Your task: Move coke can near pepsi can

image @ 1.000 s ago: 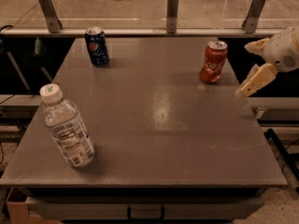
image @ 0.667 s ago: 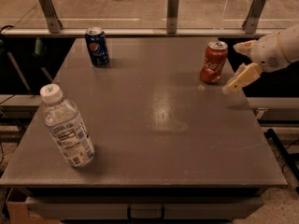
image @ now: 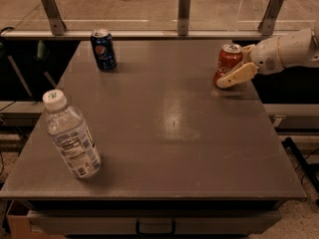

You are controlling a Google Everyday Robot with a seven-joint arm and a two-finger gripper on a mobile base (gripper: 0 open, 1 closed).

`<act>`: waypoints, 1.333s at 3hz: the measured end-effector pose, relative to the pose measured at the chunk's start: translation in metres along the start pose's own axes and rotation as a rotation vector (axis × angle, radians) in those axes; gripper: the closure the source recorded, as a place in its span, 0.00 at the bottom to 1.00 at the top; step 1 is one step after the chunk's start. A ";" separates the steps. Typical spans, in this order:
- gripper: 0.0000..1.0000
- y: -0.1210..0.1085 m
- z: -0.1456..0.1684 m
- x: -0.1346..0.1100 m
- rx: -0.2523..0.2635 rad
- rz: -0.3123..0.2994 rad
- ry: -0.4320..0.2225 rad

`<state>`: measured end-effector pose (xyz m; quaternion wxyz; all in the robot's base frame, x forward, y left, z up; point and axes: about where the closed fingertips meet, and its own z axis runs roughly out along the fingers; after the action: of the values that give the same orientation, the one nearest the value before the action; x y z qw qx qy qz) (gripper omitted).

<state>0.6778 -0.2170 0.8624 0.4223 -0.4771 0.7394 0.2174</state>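
Observation:
The red coke can [image: 228,59] stands upright near the table's far right edge. My gripper [image: 233,69] reaches in from the right and is open around it. One pale finger [image: 237,75] lies across the can's near lower side; the other is mostly hidden behind the can. The can rests on the table. The dark blue pepsi can [image: 103,49] stands upright at the far left of the table, well away from the coke can and the gripper.
A clear water bottle [image: 72,135] with a white cap stands at the near left of the grey table [image: 169,148]. A rail with metal posts [image: 184,11] runs behind the far edge. The table's right edge lies just under my arm.
My gripper has moved left from beside the coke can to close around it, its near finger now across the can's front. The cans and the bottle have not moved.

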 end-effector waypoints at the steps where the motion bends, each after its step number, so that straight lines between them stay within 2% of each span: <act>1: 0.41 0.001 0.008 -0.011 -0.026 0.053 -0.058; 2: 0.64 0.010 -0.003 -0.034 -0.054 0.060 -0.117; 3: 0.87 0.011 0.000 -0.035 -0.062 0.060 -0.121; 4: 1.00 0.012 0.003 -0.036 -0.070 0.065 -0.124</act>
<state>0.6751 -0.1903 0.8896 0.4432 -0.4530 0.7189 0.2857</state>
